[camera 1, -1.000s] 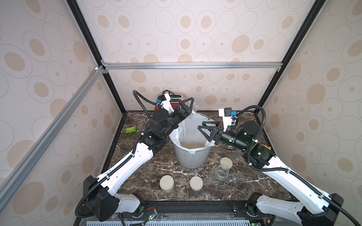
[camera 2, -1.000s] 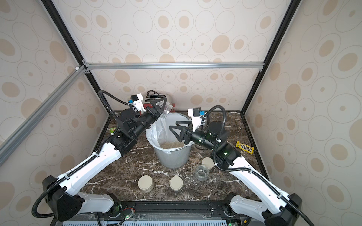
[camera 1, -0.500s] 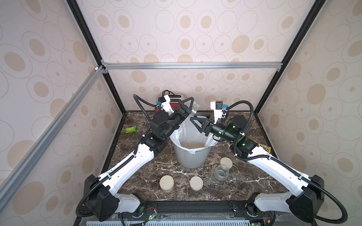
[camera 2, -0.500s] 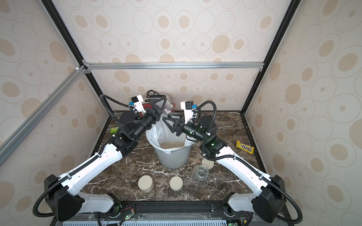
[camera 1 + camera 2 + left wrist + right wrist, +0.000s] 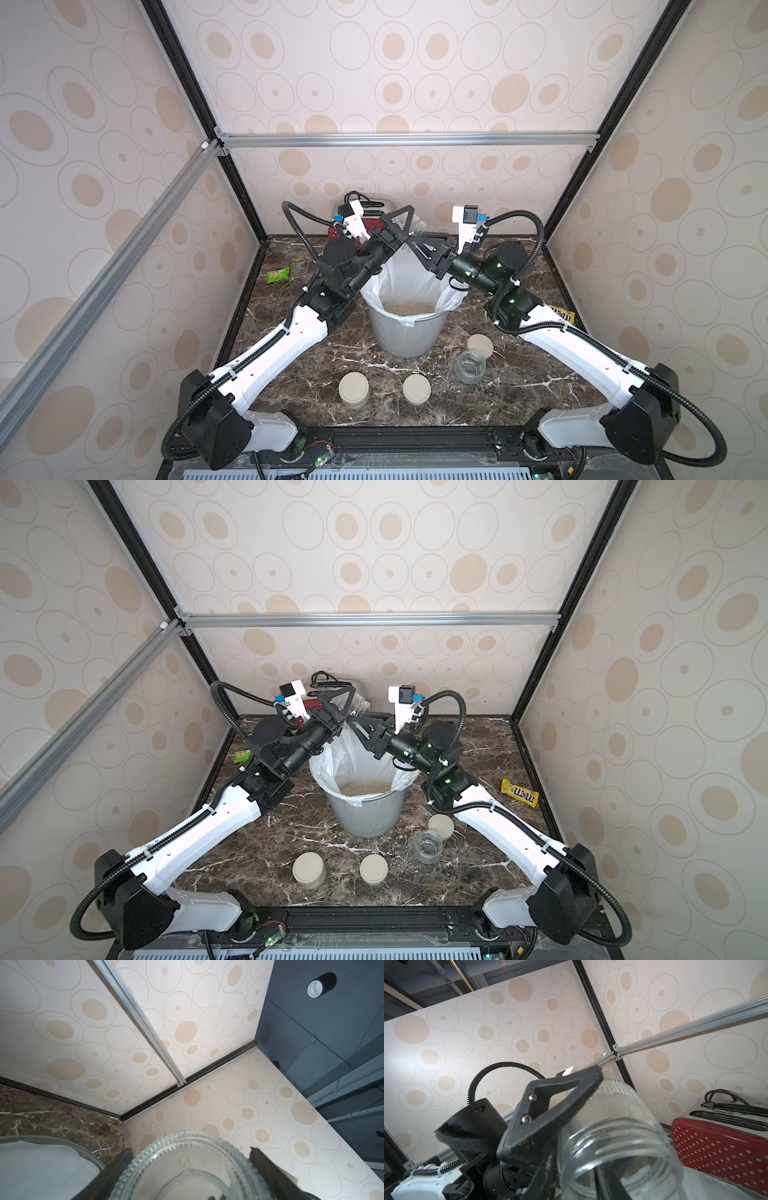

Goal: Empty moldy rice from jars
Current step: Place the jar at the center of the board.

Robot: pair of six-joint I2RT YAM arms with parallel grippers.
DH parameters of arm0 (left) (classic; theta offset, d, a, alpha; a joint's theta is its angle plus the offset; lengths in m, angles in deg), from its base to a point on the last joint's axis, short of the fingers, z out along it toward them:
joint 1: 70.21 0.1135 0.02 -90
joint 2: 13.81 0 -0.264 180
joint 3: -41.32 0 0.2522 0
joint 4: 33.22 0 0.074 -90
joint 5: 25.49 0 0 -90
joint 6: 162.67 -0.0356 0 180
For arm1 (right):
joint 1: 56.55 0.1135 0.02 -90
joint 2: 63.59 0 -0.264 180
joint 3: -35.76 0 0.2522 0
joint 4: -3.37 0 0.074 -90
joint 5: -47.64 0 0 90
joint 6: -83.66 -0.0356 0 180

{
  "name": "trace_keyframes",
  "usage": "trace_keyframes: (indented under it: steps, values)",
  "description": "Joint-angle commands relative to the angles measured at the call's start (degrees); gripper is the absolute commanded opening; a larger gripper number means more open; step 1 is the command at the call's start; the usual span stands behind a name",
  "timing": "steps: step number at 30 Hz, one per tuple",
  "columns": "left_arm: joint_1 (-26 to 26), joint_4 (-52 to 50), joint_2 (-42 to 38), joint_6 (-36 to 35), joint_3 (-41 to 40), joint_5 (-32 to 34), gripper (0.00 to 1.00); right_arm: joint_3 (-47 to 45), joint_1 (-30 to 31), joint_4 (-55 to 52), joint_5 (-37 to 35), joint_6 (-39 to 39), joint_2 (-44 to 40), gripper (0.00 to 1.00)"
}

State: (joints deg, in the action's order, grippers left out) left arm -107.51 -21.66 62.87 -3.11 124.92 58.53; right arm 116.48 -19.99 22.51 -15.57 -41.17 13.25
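Note:
My left gripper [image 5: 405, 222] is shut on an empty clear glass jar [image 5: 417, 226], tilted above the far rim of the grey bin [image 5: 405, 336]. In the left wrist view the jar's ribbed base [image 5: 187, 1157] fills the gap between both fingers. My right gripper [image 5: 415, 245] is at the jar's mouth [image 5: 618, 1159]. Its jaws are narrow but open, one finger outside the rim and one seen through the glass. Moldy rice [image 5: 409, 308] lies in the white liner. An open empty jar [image 5: 470, 365], a lidded jar [image 5: 353, 388] and two loose lids [image 5: 417, 388] [image 5: 480, 345] are at the front.
A red dotted toaster [image 5: 716, 1147] stands behind the bin against the back wall. A green packet [image 5: 277, 274] lies at the left edge and a yellow candy packet [image 5: 519, 792] at the right. Both grippers meet above the bin's rim.
My right arm has swung from the bin's right side up and back to the held jar, its jaws narrowing. The left gripper kept the jar nearly still.

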Motion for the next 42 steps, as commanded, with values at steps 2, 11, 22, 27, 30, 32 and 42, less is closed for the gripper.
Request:
trace_keyframes:
  steps: [2,11,22,27,30,32,42]
  values:
    - [-1.5,5.9,0.4,-0.8,2.0,-1.5,0.56,1.7,-0.3,3.1,1.2,-1.8,1.2,0.31]
    - [-2.2,6.0,1.1,-0.6,2.8,-1.2,0.56,1.7,-0.3,3.3,1.2,-2.2,2.5,0.25]
    - [-2.7,5.0,-0.1,-0.3,1.9,1.1,0.82,1.7,-0.4,3.6,0.3,-4.3,3.8,0.00]
    - [-2.7,2.0,-2.0,-1.0,1.3,4.0,0.99,1.9,-0.3,2.7,-0.2,-4.0,3.6,0.00]
    - [-2.6,0.7,-4.0,-1.3,-0.2,6.6,0.99,1.8,-0.4,2.2,-0.7,-3.7,3.2,0.00]
    - [-2.6,0.4,-5.6,-1.8,-1.3,8.3,0.99,1.9,-0.3,1.5,-0.9,-3.2,2.8,0.00]
    - [-2.3,-8.7,-12.0,-5.7,-3.8,14.4,0.99,3.0,-0.4,-1.0,-1.0,-1.7,1.9,0.00]
